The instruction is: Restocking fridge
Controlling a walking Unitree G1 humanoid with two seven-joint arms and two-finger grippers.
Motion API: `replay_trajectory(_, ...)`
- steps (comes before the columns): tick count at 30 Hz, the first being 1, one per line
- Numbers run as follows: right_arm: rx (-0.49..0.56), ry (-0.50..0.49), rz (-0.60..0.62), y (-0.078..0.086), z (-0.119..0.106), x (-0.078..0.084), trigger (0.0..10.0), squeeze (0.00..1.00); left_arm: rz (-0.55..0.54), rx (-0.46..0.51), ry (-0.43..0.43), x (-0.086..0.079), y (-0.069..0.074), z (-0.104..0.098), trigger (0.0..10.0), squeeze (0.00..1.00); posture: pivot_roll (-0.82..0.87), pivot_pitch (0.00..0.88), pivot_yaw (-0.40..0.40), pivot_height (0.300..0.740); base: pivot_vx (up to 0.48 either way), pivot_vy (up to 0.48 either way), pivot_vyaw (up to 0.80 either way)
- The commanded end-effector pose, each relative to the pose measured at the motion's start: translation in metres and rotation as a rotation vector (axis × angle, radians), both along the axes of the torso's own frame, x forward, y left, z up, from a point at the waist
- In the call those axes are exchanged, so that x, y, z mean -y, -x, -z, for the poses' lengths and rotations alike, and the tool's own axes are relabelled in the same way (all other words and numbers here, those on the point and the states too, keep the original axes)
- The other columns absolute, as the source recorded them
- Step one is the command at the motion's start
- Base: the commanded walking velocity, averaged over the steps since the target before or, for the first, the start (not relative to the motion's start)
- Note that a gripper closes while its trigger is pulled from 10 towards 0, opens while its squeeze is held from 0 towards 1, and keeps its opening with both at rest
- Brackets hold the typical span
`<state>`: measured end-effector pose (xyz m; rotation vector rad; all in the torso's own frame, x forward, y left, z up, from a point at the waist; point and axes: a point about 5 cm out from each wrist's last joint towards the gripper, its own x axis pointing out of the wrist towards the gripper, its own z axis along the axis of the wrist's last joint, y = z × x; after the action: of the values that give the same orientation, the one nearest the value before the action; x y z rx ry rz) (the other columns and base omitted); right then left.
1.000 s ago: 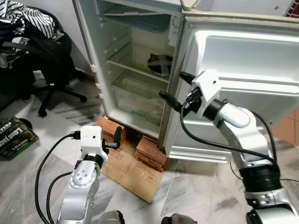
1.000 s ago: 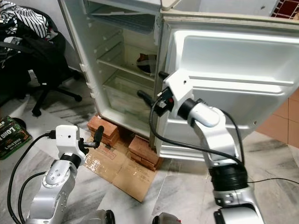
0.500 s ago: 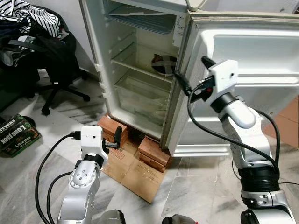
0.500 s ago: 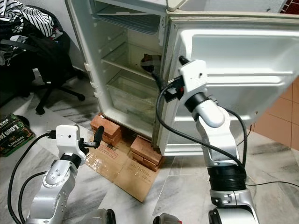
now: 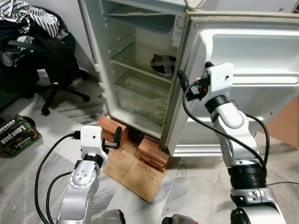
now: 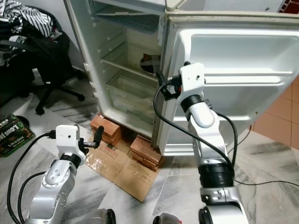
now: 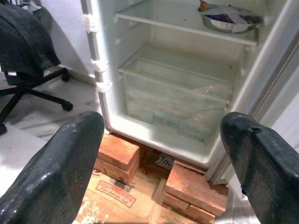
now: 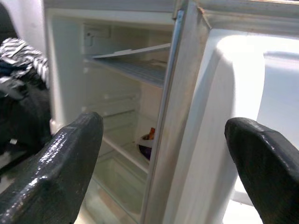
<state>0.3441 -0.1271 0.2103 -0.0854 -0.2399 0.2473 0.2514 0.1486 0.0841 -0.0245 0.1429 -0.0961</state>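
The white fridge [image 5: 117, 56] stands open, its door [image 5: 252, 51] swung out to the right. A covered bowl [image 5: 162, 64] sits on the middle shelf above a clear crisper drawer [image 5: 140, 95]. My right gripper [image 5: 192, 72] is raised at the door's inner edge, open, with nothing between its fingers [image 8: 70, 154]; the wrist view looks past them at the door edge and into the fridge. My left gripper [image 5: 117, 135] hangs low in front of the fridge's base, open and empty, and its fingers [image 7: 60, 163] frame the crisper drawer.
Red bricks [image 5: 152, 151] prop the fridge up, with flattened cardboard [image 5: 133, 175] on the marble floor before them. An office chair piled with clothes [image 5: 42, 56] stands at the left. A green box [image 5: 16, 135] lies on the floor near it.
My right gripper has risen along the door's inner edge, and its arm has drawn closer to the door. The camera view shifted slightly. The left arm has stayed still.
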Motion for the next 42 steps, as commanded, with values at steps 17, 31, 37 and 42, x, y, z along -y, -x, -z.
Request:
replay_trajectory(17,0.042,-0.026,0.068,-0.008,-0.015,-0.003,10.0,0.00,-0.015,-0.007,-0.012,-0.003,0.002,0.000,10.0,0.00,0.04,0.113,0.002,0.740,0.000,0.000,0.00)
replay_trajectory(31,0.138,-0.040,0.206,-0.006,-0.017,0.019,10.0,0.00,-0.020,-0.004,-0.016,-0.004,0.003,-0.001,10.0,0.00,0.04,0.119,0.003,0.740,0.000,0.000,0.00)
replay_trajectory(37,0.124,-0.028,0.289,-0.005,-0.012,0.037,10.0,0.00,-0.019,-0.006,-0.018,-0.004,0.003,-0.001,10.0,0.00,0.04,0.123,0.010,0.740,0.000,0.000,0.00)
replay_trajectory(42,0.003,-0.038,0.226,-0.007,0.013,0.019,10.0,0.00,-0.008,-0.008,-0.020,-0.004,0.002,-0.001,10.0,0.00,0.04,0.126,0.014,0.740,0.000,0.000,0.00)
